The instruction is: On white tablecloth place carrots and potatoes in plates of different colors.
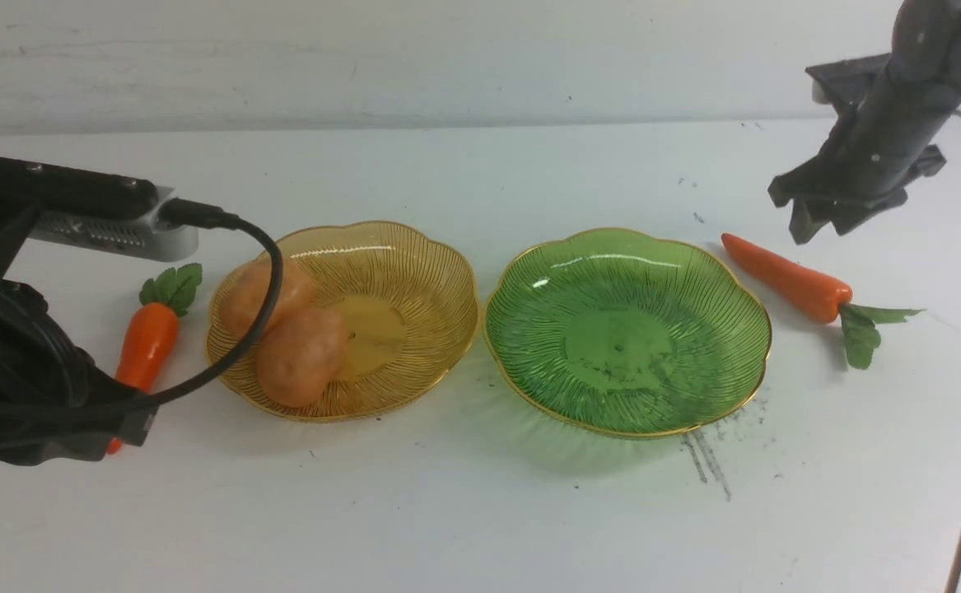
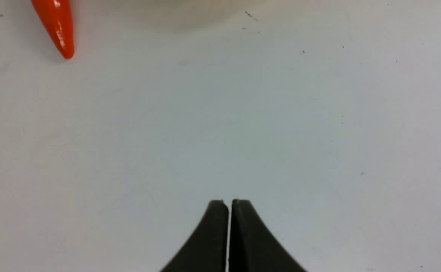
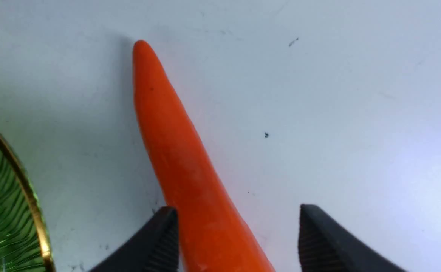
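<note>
The right-hand carrot (image 1: pixel 785 278) lies on the worktop (image 1: pixel 480 511) just beside the green plate (image 1: pixel 628 346), below the right end effector (image 3: pixel 238 210), whose jaws stand apart and empty. Light, stiff and glossy, it will likely slip, so grip across its thick part near the green top.

Front cam faces fwd, wide; 2 wrist cams close, down; right+front share carrot (image 3: pixel 182 162).

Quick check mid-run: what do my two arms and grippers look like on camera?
The left arm is black and carries a silver-grey box with a thick black cable plugged in. The right arm is dark grey. The left gripper has straight, tapering black fingers; the right gripper's fingers are black with ridged inner faces.
</note>
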